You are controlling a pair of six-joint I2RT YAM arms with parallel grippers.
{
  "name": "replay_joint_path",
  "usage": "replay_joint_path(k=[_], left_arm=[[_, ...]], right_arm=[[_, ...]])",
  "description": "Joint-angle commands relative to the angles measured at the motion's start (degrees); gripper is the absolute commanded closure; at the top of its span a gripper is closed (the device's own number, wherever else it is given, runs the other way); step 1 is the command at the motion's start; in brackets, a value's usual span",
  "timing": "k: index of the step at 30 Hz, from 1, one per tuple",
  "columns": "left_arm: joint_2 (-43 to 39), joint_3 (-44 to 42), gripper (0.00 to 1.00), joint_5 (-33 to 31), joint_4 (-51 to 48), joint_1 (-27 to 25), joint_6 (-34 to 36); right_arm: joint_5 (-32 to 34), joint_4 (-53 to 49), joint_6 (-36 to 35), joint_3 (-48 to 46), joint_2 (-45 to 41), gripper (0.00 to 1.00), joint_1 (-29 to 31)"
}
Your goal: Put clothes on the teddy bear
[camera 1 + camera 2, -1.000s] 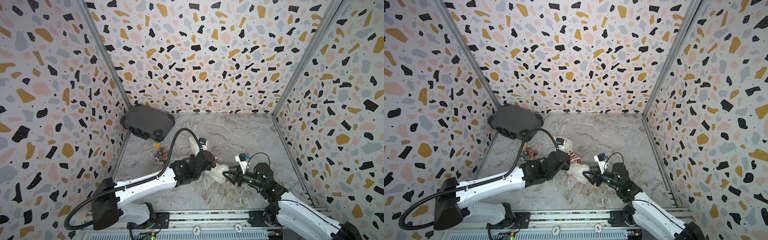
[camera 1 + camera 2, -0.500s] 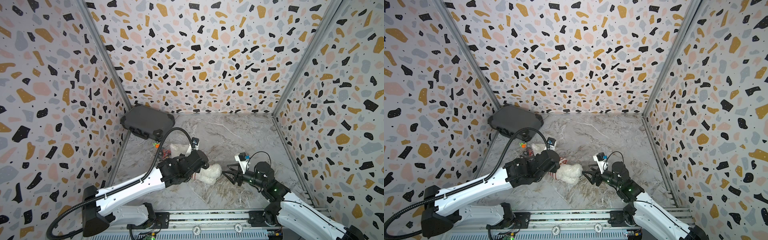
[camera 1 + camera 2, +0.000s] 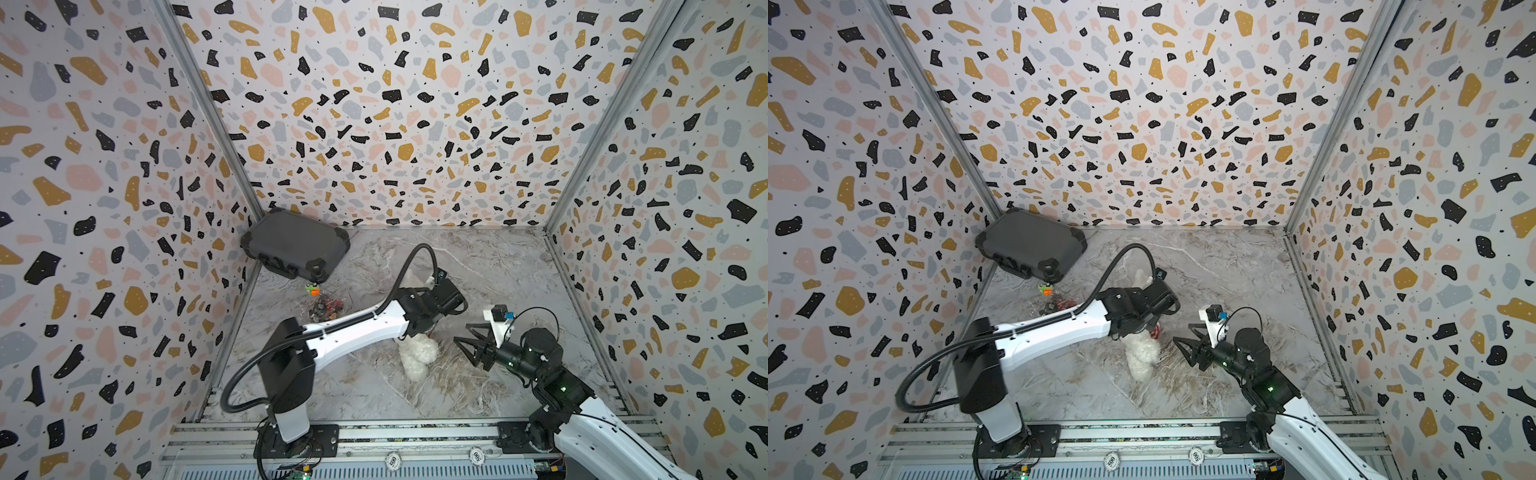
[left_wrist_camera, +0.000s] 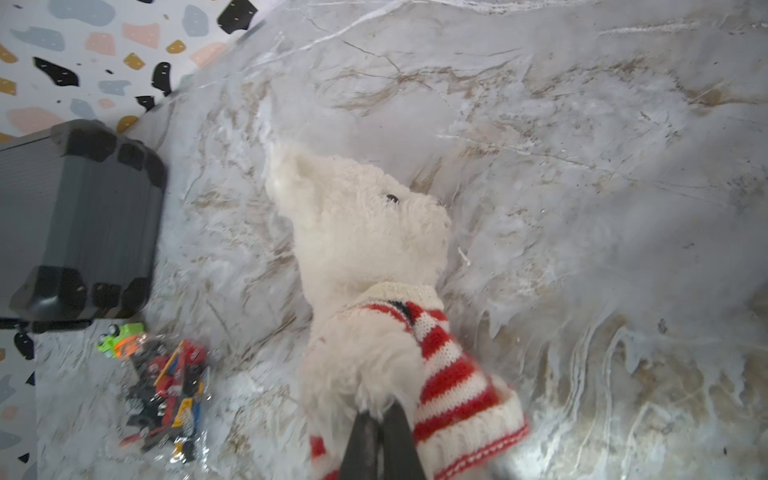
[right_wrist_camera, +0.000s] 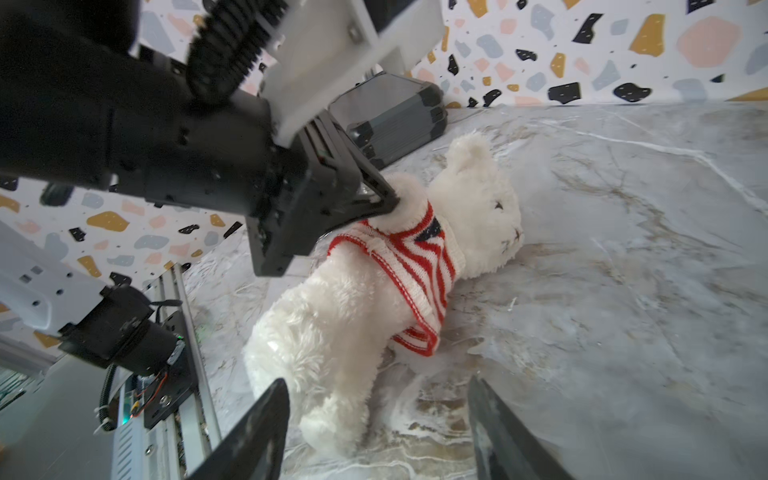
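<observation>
1. Teddy bear (image 5: 332, 324): fluffy white plush with rounded ears, a small dark eye and stubby limbs. It lies on the worktop (image 3: 498, 266) near the middle, partly under the left arm, with its head toward the back wall and its legs toward the front rail.
2. Sweater (image 5: 415, 257): ribbed knit in red and white stripes with a cream collar. It sits around the bear's neck and chest, hem bunched high, leaving the belly and legs bare.
3. Left hand (image 4: 380, 413): black and tapered, clenched on the fur of the bear's upper limb at the sweater's edge.
4. Right hand (image 5: 376, 382): two flat black fingers spread wide, released and holding nothing, just beside the bear's legs.
5. Worktop: smooth, with a grey marble pattern and brown veins.
6. Case (image 3: 297, 245): a dark grey, hard-shelled rectangle with black corner guards, at the far left corner.
7. Bag (image 4: 166, 386): clear, crinkled plastic holding small red, black and yellow pieces, near the case.
8. Toy (image 4: 120, 334): small, green and orange, between the bag and the case.
</observation>
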Motion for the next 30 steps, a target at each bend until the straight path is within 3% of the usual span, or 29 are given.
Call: replay_joint_path(k=[1,9,13,18,26,30], left_arm=[[4.94,4.61,1.00,4.84,2.21,0.09,2.26],[11.14,5.81,0.98,18.35,15.66,-0.15,-2.13],[11.45,4.08,0.68,22.50,22.42,-0.70,-4.43],[5.89,0.52,0.46,23.00,26.80,-0.66,-4.97],[-9.57,-15.57,0.45,20.05,33.42,0.54,-7.68],[-17.40,-26.89,0.46,19.99,38.58,2.92,-10.69]], right_arm=[[-3.41,-3.19,0.41,-1.28,-0.74,0.33,-6.48],[2.51,-6.71,-0.68,0.93,-2.22,0.35,-8.62],[4.51,-8.17,-1.73,2.66,-2.93,0.35,-9.01],[3.72,-7.52,-1.40,2.02,-2.20,0.34,-9.24],[-1.45,-2.87,-4.05,2.50,4.94,0.33,-8.55],[0.23,-1.31,-7.58,6.06,12.37,0.33,-3.12]])
